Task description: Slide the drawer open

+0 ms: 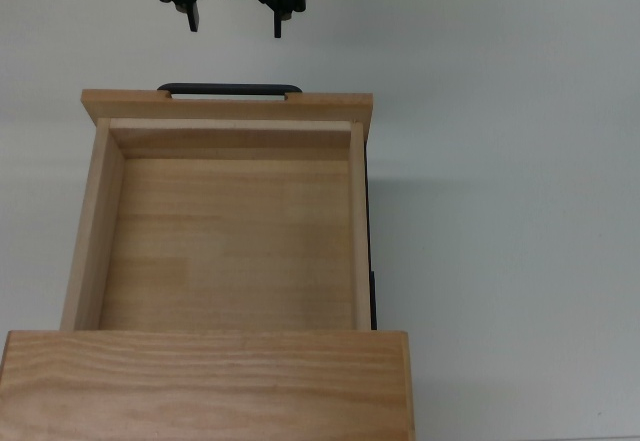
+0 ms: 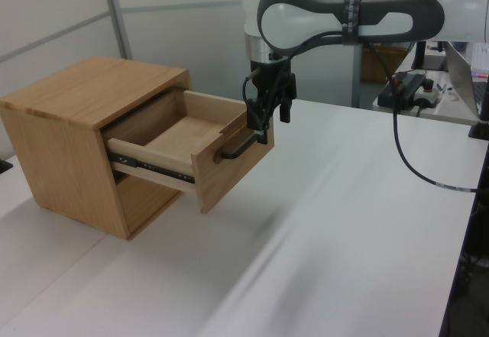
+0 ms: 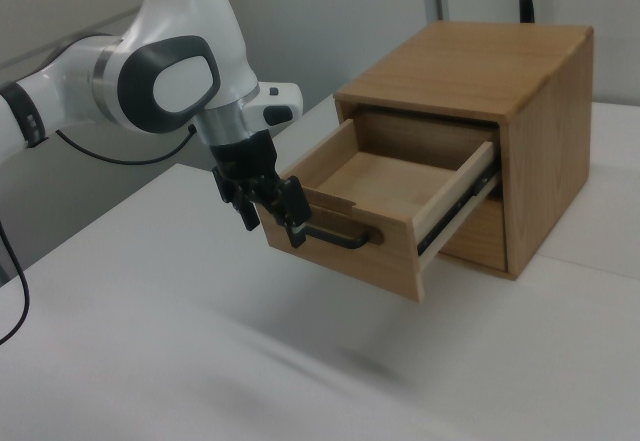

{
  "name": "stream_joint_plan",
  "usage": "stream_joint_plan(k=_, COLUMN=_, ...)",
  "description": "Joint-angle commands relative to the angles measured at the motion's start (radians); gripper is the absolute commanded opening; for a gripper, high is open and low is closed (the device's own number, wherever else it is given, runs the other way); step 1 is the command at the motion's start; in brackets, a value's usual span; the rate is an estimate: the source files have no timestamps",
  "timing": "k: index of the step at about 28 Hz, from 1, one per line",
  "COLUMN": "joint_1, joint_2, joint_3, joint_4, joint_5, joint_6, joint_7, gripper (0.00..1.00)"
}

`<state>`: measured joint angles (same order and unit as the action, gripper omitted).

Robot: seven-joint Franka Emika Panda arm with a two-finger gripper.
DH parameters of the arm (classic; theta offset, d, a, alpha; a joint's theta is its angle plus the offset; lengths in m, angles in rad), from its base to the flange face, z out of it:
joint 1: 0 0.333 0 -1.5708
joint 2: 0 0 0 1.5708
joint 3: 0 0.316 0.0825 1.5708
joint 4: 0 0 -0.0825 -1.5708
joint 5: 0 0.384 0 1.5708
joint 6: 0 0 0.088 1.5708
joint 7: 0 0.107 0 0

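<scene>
- White table (image 1: pixel 520 211), grey wall panels behind.
- Drawer (image 1: pixel 228 231): pulled well out of cabinet (image 2: pixel 69 115).
- Gripper (image 1: pixel 236 21): fingers spread, empty, clear of handle (image 1: pixel 229 90).
- Advice: retreat straight, avoiding handle.

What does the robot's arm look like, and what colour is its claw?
The arm is chunky, rounded and glossy white, with dark grey patches and bands at its joints. At its end sits a small black gripper with two thin black fingers. A black cable hangs from the arm.
</scene>
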<state>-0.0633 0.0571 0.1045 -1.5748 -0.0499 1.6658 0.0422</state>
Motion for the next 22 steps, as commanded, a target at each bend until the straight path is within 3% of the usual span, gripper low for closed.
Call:
stream_joint_plan(k=1, joint_1=0.002, joint_2=0.012, joint_3=0.001, joint_4=0.003, joint_5=-0.015, joint_6=0.017, joint_7=-0.022, gripper=1.0)
stream_joint_plan(k=22, joint_1=0.0, joint_2=0.012, joint_3=0.0, joint_4=0.035, joint_5=-0.016, joint_6=0.017, joint_7=-0.022, gripper=1.0)
